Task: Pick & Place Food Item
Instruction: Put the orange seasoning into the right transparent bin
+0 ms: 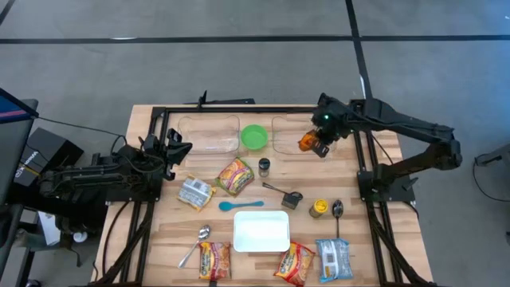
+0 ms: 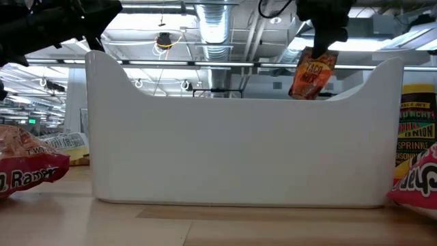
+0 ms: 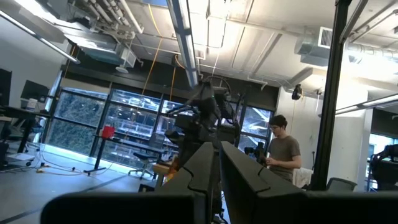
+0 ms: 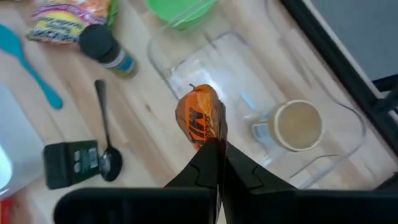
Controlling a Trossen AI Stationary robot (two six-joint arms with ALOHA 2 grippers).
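Observation:
An orange snack packet (image 1: 307,142) (image 4: 200,117) hangs in the air over the clear container (image 1: 291,134) at the far right of the table. My right gripper (image 4: 219,146) is shut on the packet. In the low view the packet (image 2: 314,74) dangles under the gripper behind the white tray's wall (image 2: 239,150). A clear cup (image 4: 297,126) lies inside that container. My left gripper (image 1: 185,149) waits at the table's left side with its fingers shut (image 3: 219,152) on nothing, pointing up into the room. My right gripper pinches the packet's upper end (image 4: 209,137) between its two fingers. The fingers come from above and slant downward. The packet hangs below them, slightly tilted, lifted clear of the table and the container.
A second clear container (image 1: 209,134) and a green bowl (image 1: 254,137) stand at the far edge. Mid-table lie a ramen packet (image 1: 235,175), a dark shaker (image 1: 264,167), a teal spoon (image 1: 239,205) and a small dark box. The white tray (image 1: 261,231) and more packets sit near the front.

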